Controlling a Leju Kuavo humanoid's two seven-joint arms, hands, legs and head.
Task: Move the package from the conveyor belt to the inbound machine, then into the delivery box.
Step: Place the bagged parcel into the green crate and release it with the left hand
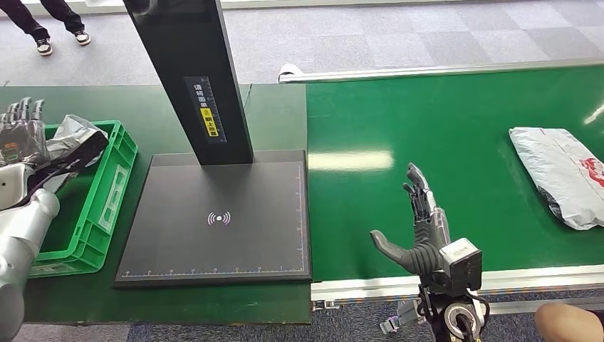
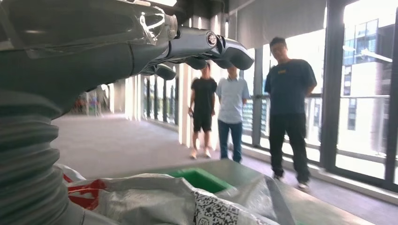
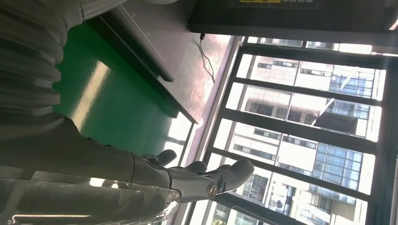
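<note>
A grey plastic package (image 1: 77,142) lies in the green delivery box (image 1: 107,199) at the far left, partly draped over its rim. My left hand (image 1: 21,128) hovers just beside and above it, fingers straight and apart, holding nothing. In the left wrist view that hand (image 2: 141,47) stretches over the crumpled package (image 2: 155,201) and the green box (image 2: 199,178). A second grey package (image 1: 563,174) with red print lies on the green conveyor belt (image 1: 441,121) at the far right. My right hand (image 1: 422,228) is open over the belt's near edge, well left of that package.
The inbound machine's black scan plate (image 1: 214,221) and its dark post (image 1: 192,71) stand between box and belt. A person's feet (image 1: 43,32) are on the floor at the back left; three people (image 2: 288,103) stand beyond the box. Part of a person (image 1: 566,320) is at the front right.
</note>
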